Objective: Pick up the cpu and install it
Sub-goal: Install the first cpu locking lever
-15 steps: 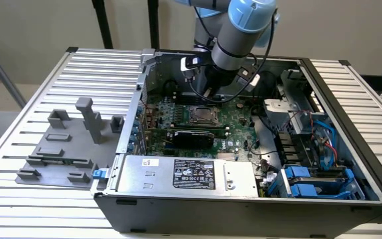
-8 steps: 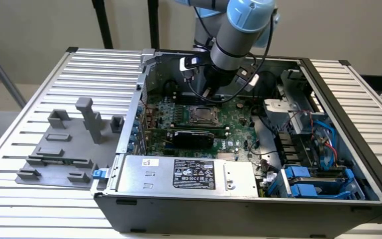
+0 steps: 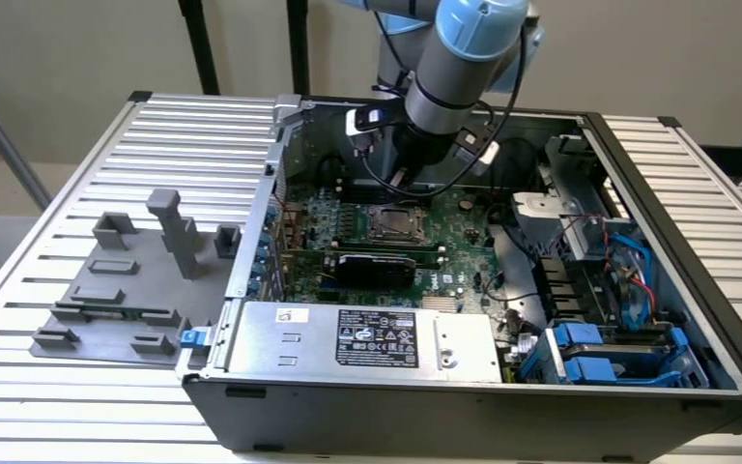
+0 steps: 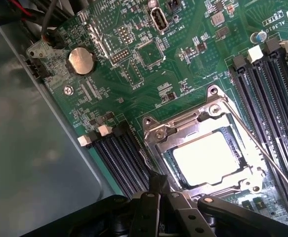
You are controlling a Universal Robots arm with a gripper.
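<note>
Slatted surface (image 3: pixel 62 155) carries an open case (image 3: pixel 474 406). cpu (image 4: pixel 210 158) lies in the socket (image 4: pixel 156 133), middle of the motherboard (image 4: pixel 134 89). Hand (image 4: pixel 157 180) pinched closed, holding nothing, near the socket's edge.

Silver-grey arm (image 3: pixel 452 72), pale blue joint cap (image 3: pixel 481 17), looping black cables (image 3: pixel 513 92), black jaws
</note>
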